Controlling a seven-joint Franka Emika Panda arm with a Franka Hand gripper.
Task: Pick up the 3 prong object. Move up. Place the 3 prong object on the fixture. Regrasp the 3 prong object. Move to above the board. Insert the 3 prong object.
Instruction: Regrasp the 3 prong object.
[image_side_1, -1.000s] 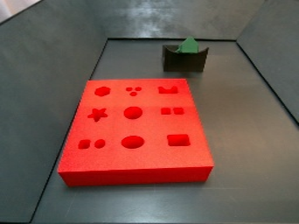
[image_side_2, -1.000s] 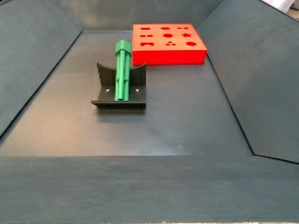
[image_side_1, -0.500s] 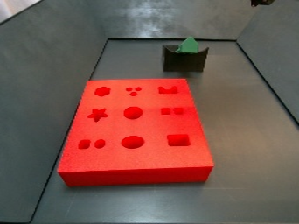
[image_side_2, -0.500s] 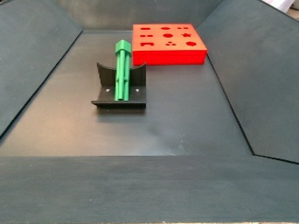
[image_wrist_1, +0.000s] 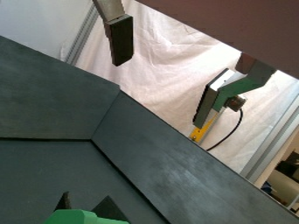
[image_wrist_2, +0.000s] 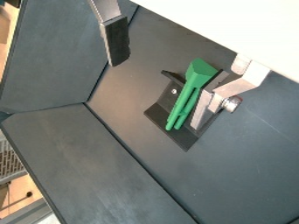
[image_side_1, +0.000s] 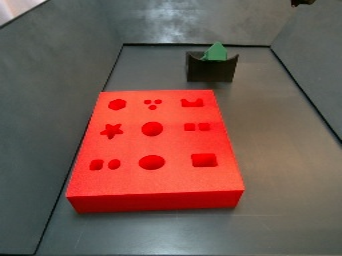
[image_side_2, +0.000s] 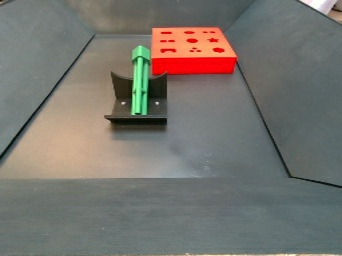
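Observation:
The green 3 prong object (image_side_2: 139, 74) lies lengthwise in the notch of the dark fixture (image_side_2: 136, 108), away from the red board (image_side_1: 154, 150). It also shows in the other side view as the peg's green end (image_side_1: 214, 50) above the fixture (image_side_1: 211, 69). My gripper (image_wrist_2: 163, 72) is open, high above the floor, with nothing between its fingers (image_wrist_2: 115, 40). In a wrist view the 3 prong object (image_wrist_2: 184, 94) and fixture (image_wrist_2: 167, 112) lie far below, close to one finger. Another wrist view has the open gripper (image_wrist_1: 172, 70) against white cloth. A dark bit of the gripper (image_side_1: 302, 2) pokes into a side view's upper corner.
Dark sloping walls (image_side_2: 47, 90) enclose the grey floor (image_side_2: 201, 140) on all sides. The board (image_side_2: 194, 50) sits against the far end in one side view. White cloth and a yellow stand (image_wrist_1: 201, 131) with a black cable are beyond the wall.
A dark bit of the gripper has come into a side view's upper right corner since a second ago. The 3 prong object, fixture and board have not moved.

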